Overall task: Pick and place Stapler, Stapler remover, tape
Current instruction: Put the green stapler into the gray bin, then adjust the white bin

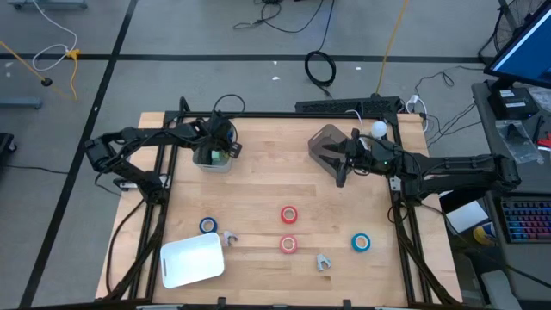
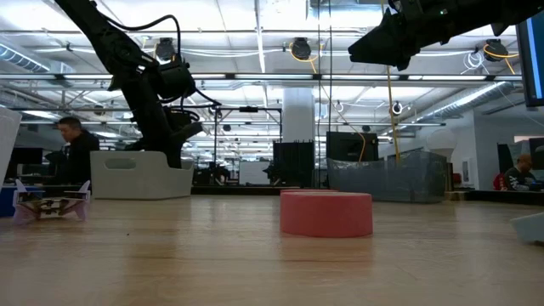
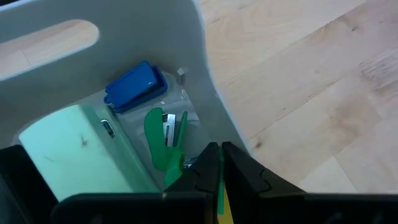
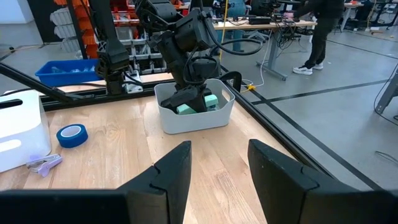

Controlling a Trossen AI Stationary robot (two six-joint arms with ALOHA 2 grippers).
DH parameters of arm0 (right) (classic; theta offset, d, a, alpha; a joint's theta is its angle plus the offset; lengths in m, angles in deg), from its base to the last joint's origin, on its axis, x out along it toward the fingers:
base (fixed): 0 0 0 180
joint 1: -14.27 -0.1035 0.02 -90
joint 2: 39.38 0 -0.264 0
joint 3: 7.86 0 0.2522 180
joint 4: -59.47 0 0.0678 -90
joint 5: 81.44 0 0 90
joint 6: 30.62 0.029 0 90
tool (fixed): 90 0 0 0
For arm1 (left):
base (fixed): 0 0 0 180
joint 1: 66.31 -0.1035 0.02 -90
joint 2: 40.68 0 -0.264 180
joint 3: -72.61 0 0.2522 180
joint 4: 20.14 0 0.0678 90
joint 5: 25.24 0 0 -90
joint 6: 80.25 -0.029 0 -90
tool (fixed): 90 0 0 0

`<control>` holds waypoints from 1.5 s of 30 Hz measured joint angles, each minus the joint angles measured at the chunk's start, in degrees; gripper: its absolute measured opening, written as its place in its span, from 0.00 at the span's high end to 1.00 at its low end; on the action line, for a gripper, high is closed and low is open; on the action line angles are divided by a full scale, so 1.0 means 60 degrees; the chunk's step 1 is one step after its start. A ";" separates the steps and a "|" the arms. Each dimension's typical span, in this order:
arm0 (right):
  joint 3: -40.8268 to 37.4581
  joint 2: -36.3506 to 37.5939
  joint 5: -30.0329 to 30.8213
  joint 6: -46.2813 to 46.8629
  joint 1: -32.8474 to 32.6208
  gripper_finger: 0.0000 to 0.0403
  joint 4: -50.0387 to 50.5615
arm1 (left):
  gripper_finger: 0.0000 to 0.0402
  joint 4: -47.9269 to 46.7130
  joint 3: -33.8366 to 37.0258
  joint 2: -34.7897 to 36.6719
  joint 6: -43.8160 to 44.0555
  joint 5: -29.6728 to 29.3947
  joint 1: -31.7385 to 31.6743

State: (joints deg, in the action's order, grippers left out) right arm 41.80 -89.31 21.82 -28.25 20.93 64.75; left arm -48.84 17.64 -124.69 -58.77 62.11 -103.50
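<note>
The left gripper (image 1: 222,146) hangs over the small white bin (image 1: 213,161) at the far left of the table (image 1: 258,207), and from above the arm covers most of what lies inside; only a green patch shows. The left wrist view looks into the bin: a pale green stapler (image 3: 81,149), a blue stapler (image 3: 135,86) and a green staple remover (image 3: 165,140) lie together on its floor, the remover just beyond the fingertips, whose dark fingers (image 3: 245,177) are pressed almost together with a thin green strip visible between them; whether a tip touches the remover cannot be told. The right gripper (image 1: 344,155) hovers at the far right above a clear, dark-looking bin (image 1: 325,142), its fingers (image 4: 168,171) spread apart and empty. The tape lies well away from both grippers in the near half: a blue roll (image 1: 207,226) near left, a red roll (image 1: 288,214) in the middle, a second red roll (image 1: 287,244) just nearer, and a second blue roll (image 1: 361,243) near right. A white bin stands at the near left corner, partly hiding nothing but its own patch of table. Two small grey objects, one (image 1: 228,236) beside the left blue roll and one (image 1: 322,263) near centre, are too small to name. In the low view one red roll fills the foreground, and people show in the room behind.
</note>
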 joint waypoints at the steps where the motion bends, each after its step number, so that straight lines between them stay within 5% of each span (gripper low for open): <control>1: 0.0000 0.0000 -0.0004 0.0000 0.0000 0.63 0.0002 | 0.95 -0.0003 0.0000 0.0000 -0.0008 0.0007 0.0000; 10: 0.0000 0.0000 -0.0004 0.0000 0.0000 0.63 0.0002 | 0.92 -0.0011 0.0004 0.0000 -0.0059 0.0014 0.0000; 22: 0.0000 0.0000 -0.0007 0.0004 0.0000 0.63 -0.0001 | 0.67 -0.0064 0.0000 0.0046 0.0047 -0.0051 -0.0018; 34: 0.0000 0.0000 -0.0011 0.0000 0.0000 0.63 0.0021 | 0.72 0.0002 -0.0403 0.1937 0.0082 -0.0139 -0.0164; 40: 0.0000 0.0000 -0.0015 -0.0024 0.0000 0.63 0.0027 | 0.77 -0.0009 -0.0546 0.3306 0.0794 0.1367 0.1017; 45: 0.0000 0.0000 -0.0436 -0.0334 0.0000 0.63 0.0031 | 0.78 -0.0021 -0.0546 0.4059 0.1375 0.1615 0.2871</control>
State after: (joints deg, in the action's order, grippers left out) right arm 41.80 -89.31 19.20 -30.26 20.93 64.94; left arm -48.96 14.36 -100.33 -50.52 71.80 -86.27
